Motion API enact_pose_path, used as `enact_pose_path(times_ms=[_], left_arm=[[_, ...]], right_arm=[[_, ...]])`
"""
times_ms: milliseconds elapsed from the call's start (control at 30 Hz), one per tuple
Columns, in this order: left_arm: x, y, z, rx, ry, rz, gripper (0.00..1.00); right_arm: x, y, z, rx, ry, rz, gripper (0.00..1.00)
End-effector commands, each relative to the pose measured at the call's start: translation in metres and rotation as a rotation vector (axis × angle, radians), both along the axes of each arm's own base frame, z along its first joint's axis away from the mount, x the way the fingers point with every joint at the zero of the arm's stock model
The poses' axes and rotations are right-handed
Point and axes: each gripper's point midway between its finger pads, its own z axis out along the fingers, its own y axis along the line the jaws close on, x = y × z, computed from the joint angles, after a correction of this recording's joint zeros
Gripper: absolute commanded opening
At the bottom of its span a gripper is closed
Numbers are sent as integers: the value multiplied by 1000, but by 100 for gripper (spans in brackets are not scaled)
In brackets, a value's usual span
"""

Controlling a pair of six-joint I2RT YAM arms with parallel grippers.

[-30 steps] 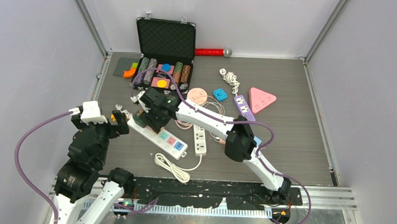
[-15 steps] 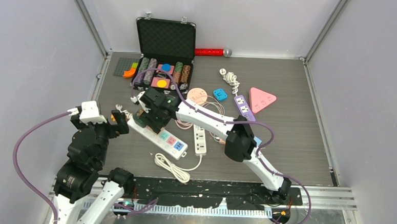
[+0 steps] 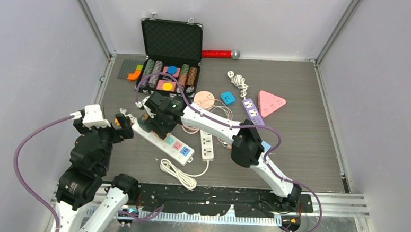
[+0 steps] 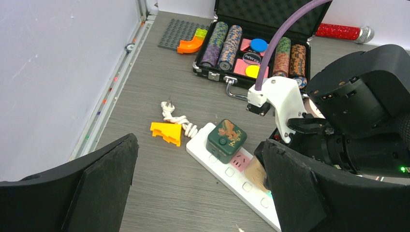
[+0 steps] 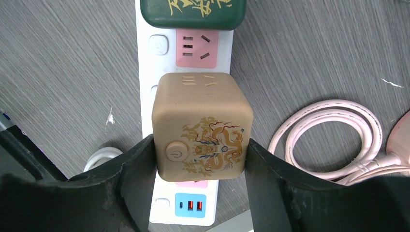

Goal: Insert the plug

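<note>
Two arms show from above: the right arm (image 3: 219, 124) reaches far to the left across the grey wood-grain table (image 3: 308, 132), elbow bent, and the right gripper (image 3: 158, 125) points down over the left end of a white power strip (image 3: 176, 145) that lies slanted. The left arm (image 3: 90, 152) stands folded near the table's left edge, with the left gripper (image 3: 123, 128) near that same end of the strip, touching nothing. An open black case (image 3: 171, 40) with striped round chips (image 3: 153, 71) stands behind. From the left wrist, the wide black pads (image 4: 104, 188) are spread apart and empty, framing a glossy dark green cube (image 4: 226, 139) with a gold dragon, seated on the strip's end. An orange plastic piece (image 4: 166, 132) lies just beside the strip's knotted white cord (image 4: 176, 117). From the right wrist, the fingers (image 5: 138, 188) are clenched on both sides of a matte brown cube plug (image 5: 202, 121), rounded at its corners, printed with a gold dragon and a power-button symbol, with slots on its far face. It hangs directly over the strip, between a pink socket (image 5: 196, 41) and a blue USB socket (image 5: 190, 205); whether its pins are seated I cannot tell. Gold script on the green cube is cut off and unreadable. A coiled pink cable (image 5: 329, 130) lies to the right.
</note>
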Motion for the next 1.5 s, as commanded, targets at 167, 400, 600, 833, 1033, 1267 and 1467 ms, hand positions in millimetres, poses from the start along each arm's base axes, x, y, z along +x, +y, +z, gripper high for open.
enact_pose_path(times_ms=[167,400,600,833,1033,1267,1467], left_arm=[[0,1,7,7,-8,4,100],[-1,3,4,16,2,11,100],[0,3,2,18,13,11,100],[2,1,-4,14,28,7,100],[3,0,-5,11,33,7,99],[6,-5,5,-2,-6,-17,99],[25,-35,22,-29,-102,-156,100]], right_arm=[[3,1,-25,-32,21,-26,5],[8,-6,-59,-116,-10,-49,5],[-1,-19,-88,-176,1,-53,5],[-13,-41,-125,-266,41,-65,5],[-26,-49,-134,-259,89,-79,5],[-1,-7,-32,-4,31,-118,62],[29,13,101,323,-32,-141,97]])
